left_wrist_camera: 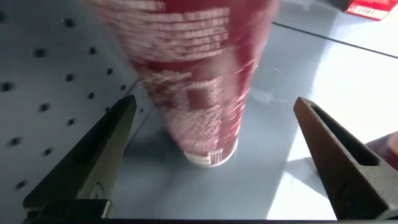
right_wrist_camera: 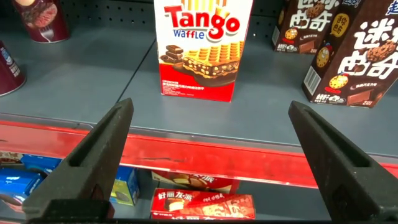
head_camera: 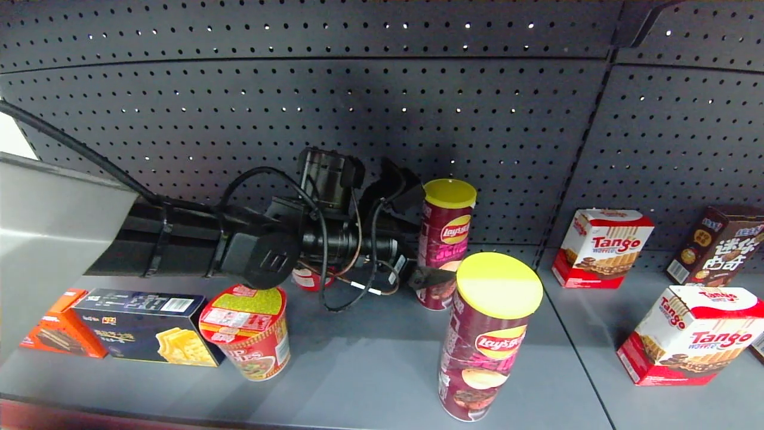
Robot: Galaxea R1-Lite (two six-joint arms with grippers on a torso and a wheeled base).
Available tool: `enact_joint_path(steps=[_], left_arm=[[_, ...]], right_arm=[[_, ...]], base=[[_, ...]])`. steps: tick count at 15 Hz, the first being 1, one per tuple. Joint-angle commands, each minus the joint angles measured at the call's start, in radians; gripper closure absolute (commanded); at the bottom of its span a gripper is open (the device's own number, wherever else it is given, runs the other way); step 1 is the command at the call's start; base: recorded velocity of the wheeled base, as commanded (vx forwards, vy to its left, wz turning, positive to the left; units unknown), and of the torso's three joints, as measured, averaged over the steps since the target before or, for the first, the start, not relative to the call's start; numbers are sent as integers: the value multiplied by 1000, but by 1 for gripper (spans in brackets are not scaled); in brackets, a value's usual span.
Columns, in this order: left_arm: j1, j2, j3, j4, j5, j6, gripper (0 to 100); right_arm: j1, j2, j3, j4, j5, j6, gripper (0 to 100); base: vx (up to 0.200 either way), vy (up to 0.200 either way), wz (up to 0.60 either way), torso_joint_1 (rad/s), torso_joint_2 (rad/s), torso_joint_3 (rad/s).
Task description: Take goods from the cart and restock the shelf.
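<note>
**Left fingers [left_wrist_camera: 102, 155] gape around a tall maroon crisp can with a yellow plastic lid [head_camera: 447, 239]**

Both left fingers stand wide open, one on each side of the can, gripping nothing. From the wrist view I make out a gap at each side. The can stands upright at the back of the grey metal shelf [head_camera: 370, 358], close to the pegboard. The right fingers [right_wrist_camera: 93, 155] are just as wide and empty, hanging before the shelf edge near a white and red waffle box [right_wrist_camera: 202, 46].

My worry is the can. It is tall and narrow, so a sideways drift of either left finger could tip it onto the second can of the same kind [head_camera: 486, 340] just in front.
</note>
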Motion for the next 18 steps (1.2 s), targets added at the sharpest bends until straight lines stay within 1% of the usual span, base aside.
enact_joint_path(steps=[1, 6, 7, 8, 9, 10, 11, 12, 13, 14, 15, 16, 17, 18], left_arm=[[15, -68, 33, 0, -1, 0, 0], [52, -215, 111, 11, 1, 0, 0], [73, -281, 152, 14, 1, 0, 0], [73, -281, 152, 14, 1, 0, 0], [102, -378, 206, 16, 1, -2, 0], [104, -381, 211, 17, 1, -2, 0], [122, -461, 277, 19, 2, -2, 0], [130, -499, 307, 20, 6, -3, 0], [160, -599, 382, 19, 13, -9, 0], [174, -645, 411, 20, 24, -9, 0], [187, -720, 482, 31, 72, -6, 0], [202, -808, 546, 62, 119, -8, 0], [213, -866, 576, 85, 124, -9, 0], [219, -939, 599, 106, 142, -14, 0]], right_arm=[[0, 0, 0, 0, 0, -1, 0], [0, 0, 0, 0, 2, 0, 0], [0, 0, 0, -2, 6, -1, 0], [0, 0, 0, -2, 6, -1, 0], [0, 0, 2, -3, 11, 5, 0], [0, 0, 2, -3, 11, 5, 0], [0, 0, 2, -3, 11, 2, 0], [0, 0, 2, -3, 12, 0, 0], [0, 0, 2, -3, 12, 2, 0], [0, 0, 2, -3, 12, 2, 0], [0, 0, 2, -3, 12, 5, 0], [0, 0, -5, 0, 20, -6, 0], [5, 0, -48, 12, 46, -24, 0], [11, 195, -224, 26, 65, 6, 0]], base=[[0, 0, 0, 0, 0, 0], [0, 0, 0, 0, 0, 0], [0, 0, 0, 0, 0, 0], [0, 0, 0, 0, 0, 0], [0, 0, 0, 0, 0, 0], [0, 0, 0, 0, 0, 0], [0, 0, 0, 0, 0, 0], [0, 0, 0, 0, 0, 0], [0, 0, 0, 0, 0, 0], [0, 0, 0, 0, 0, 0], [0, 0, 0, 0, 0, 0], [0, 0, 0, 0, 0, 0], [0, 0, 0, 0, 0, 0], [0, 0, 0, 0, 0, 0]])
